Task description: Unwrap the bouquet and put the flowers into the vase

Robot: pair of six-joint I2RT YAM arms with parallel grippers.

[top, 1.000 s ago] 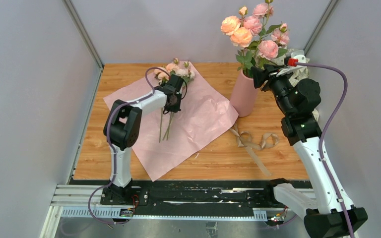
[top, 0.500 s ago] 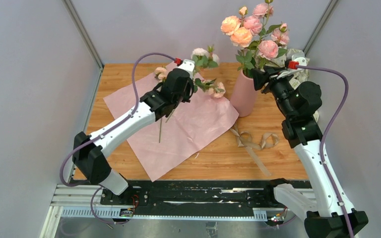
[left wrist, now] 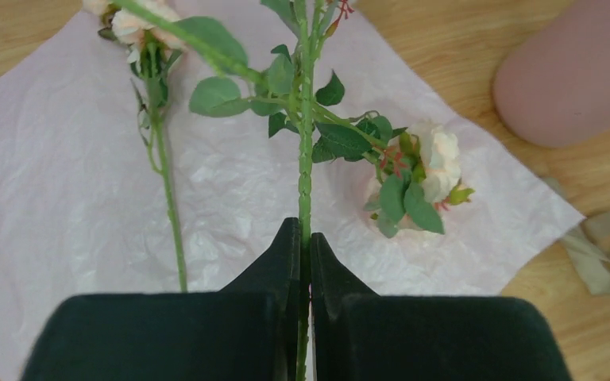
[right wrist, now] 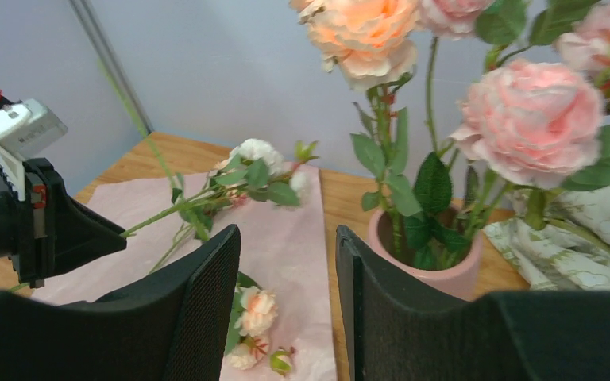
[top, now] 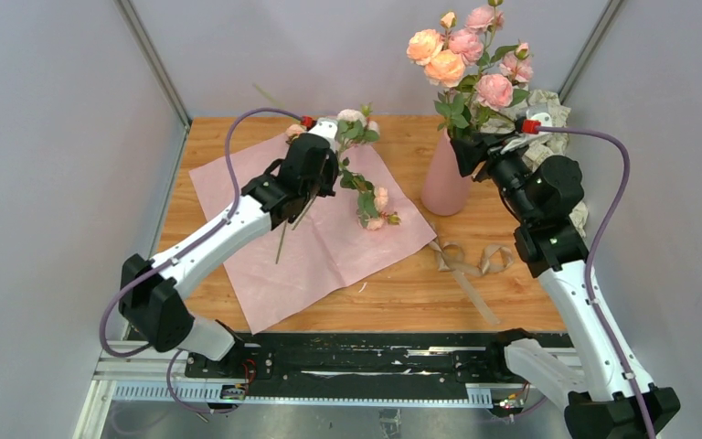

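**Left pincer lifts 1 sprig off the sheet**

1 second ago the left pincer (top: 303, 194) sat low on the pink sheet (top: 329, 261). Now it is raised, its jaws pinched tight on the green stem of 1 sprig of the flowers (top: 355, 128). Since 0.5 seconds ago the sprig's side bloom (top: 377, 203) has drooped lower, to the right of this pincer and over the sheet. A second stem (left wrist: 167, 198) shows just left of the pincer. The left arm reaches forward from a low elbow, with the wrist tipped down.

The right pincer (top: 464, 151) has edged a little left. Its jaws stand partly apart and hold nothing. The vase (top: 443, 183) is just ahead and to its right, with big blooms (top: 462, 55) above. The ribbon (top: 466, 261) lies well behind it.
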